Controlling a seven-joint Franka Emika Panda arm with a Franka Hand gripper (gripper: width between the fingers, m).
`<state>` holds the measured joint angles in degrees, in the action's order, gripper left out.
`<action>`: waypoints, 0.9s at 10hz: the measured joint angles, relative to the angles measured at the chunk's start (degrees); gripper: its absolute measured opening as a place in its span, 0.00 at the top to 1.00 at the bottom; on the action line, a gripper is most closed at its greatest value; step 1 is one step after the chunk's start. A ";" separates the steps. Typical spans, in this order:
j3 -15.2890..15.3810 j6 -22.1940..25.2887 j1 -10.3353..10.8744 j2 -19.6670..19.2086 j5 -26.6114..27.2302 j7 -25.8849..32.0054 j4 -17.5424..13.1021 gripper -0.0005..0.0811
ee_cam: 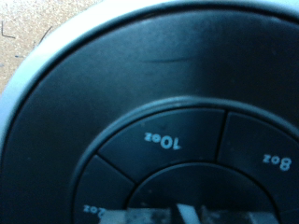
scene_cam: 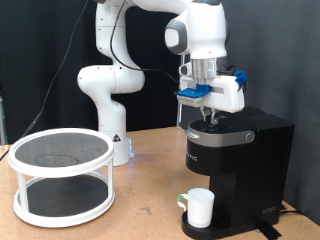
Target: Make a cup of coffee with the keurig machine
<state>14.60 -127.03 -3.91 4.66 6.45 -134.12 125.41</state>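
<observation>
A white two-tier round rack (scene_cam: 62, 178) stands at the exterior view's left, well apart from the jaws. The gripper (scene_cam: 210, 117) hangs straight down onto the top of the keurig machine (scene_cam: 238, 165); its jaws are clenched, with nothing between them. The wrist view sits close on the size buttons (ee_cam: 163, 140), its fingertips blurred at the frame edge. Well below the jaws, the cup (scene_cam: 198, 207) stands upright on the drip base, its handle at the left.
</observation>
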 joint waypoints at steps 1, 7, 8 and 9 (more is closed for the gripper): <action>0.17 0.01 0.00 -0.38 0.00 0.00 0.00 0.99; 0.21 1.63 -0.07 -0.62 0.00 0.00 -0.38 0.99; 0.19 2.40 -0.14 -0.81 0.11 0.00 -0.71 0.99; 0.09 3.24 -0.19 -1.25 0.19 0.00 -1.34 0.99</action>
<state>14.69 -123.79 -4.11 3.41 6.64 -134.12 124.07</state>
